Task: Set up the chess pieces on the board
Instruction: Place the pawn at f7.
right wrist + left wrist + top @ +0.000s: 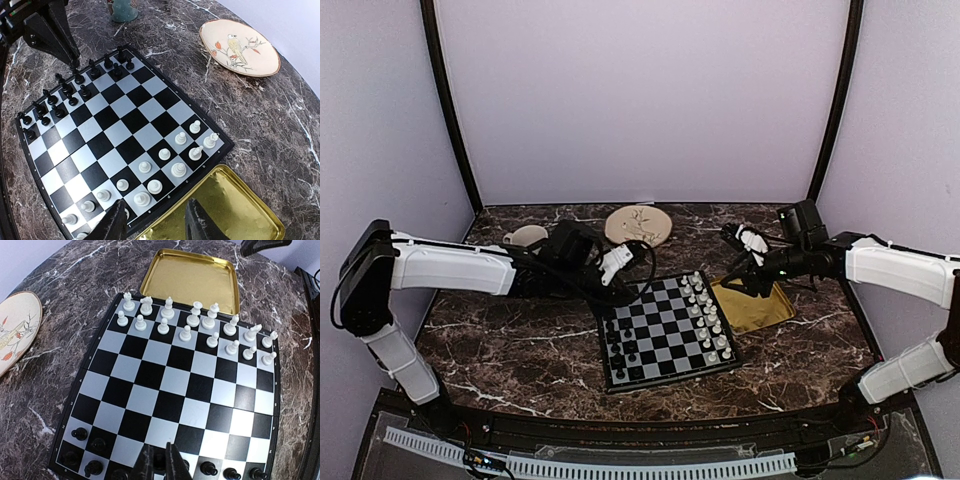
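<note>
The board (665, 330) lies at the table's middle. Black chess pieces (65, 95) fill its rows on the left arm's side, and white pieces (165, 155) fill the rows by the yellow tray. My left gripper (160, 467) hangs low over the black rows (87, 440), shut on a black chess piece (159, 459) that stands between its fingers (176, 462). In the top view the left gripper (623, 293) is at the board's far left corner. My right gripper (156, 222) is open and holds nothing, above the board's rim next to the tray; it also shows in the top view (738, 278).
A square yellow tray (757, 306) sits against the board's right side, with nothing in it (190, 280). A cream plate painted with a bird (240, 40) lies behind the board. A small mug (525, 236) stands at the back left. Dark marble tabletop surrounds everything.
</note>
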### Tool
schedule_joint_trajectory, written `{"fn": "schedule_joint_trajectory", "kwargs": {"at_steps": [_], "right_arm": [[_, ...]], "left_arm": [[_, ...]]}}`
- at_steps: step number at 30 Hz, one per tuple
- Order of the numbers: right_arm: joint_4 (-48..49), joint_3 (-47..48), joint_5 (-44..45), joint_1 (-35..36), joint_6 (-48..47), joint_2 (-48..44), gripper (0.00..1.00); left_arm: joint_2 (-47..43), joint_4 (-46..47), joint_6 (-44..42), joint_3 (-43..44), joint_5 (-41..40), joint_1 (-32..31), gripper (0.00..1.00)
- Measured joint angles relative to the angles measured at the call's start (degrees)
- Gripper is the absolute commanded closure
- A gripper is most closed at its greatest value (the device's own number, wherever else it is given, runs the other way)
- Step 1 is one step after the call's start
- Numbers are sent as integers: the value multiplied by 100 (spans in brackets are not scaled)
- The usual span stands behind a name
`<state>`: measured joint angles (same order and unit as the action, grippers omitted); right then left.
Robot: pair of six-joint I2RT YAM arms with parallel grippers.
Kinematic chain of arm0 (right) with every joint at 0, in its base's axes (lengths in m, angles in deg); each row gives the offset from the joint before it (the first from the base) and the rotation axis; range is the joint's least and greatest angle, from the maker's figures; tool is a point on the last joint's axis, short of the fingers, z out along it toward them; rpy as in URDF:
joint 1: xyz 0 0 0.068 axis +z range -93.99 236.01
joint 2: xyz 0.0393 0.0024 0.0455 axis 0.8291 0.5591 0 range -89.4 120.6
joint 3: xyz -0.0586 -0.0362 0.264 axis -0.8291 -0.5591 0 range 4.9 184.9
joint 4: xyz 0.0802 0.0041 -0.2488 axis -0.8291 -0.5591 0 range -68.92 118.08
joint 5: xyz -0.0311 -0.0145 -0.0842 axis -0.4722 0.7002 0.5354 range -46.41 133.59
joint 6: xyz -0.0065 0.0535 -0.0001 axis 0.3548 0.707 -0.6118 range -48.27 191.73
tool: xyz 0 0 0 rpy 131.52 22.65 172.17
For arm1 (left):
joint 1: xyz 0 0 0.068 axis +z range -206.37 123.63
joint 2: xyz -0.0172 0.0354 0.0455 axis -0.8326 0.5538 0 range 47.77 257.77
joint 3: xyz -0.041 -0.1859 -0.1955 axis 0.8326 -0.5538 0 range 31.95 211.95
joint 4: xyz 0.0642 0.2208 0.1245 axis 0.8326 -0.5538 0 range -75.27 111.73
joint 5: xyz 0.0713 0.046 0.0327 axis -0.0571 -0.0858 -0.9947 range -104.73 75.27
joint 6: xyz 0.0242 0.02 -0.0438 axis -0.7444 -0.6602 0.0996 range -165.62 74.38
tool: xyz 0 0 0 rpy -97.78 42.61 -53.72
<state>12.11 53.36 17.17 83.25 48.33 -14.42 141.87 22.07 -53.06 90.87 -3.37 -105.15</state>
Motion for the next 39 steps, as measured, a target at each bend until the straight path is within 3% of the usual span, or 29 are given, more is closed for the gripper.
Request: {"fn": "schedule_joint_trajectory", "kwargs": {"at_steps": [14,30,39], "right_arm": [[9,-4,-90,-4,-76,2,60],[7,-7,-234,-4,-162,131,60],[7,-7,-243,-4,-164,131,59]], "left_arm": [[863,-601,-289,691,-243,2,92],[1189,-1180,-289,944,-739,2,92],[1263,-1353,-262,1008,-876,2,83]]}}
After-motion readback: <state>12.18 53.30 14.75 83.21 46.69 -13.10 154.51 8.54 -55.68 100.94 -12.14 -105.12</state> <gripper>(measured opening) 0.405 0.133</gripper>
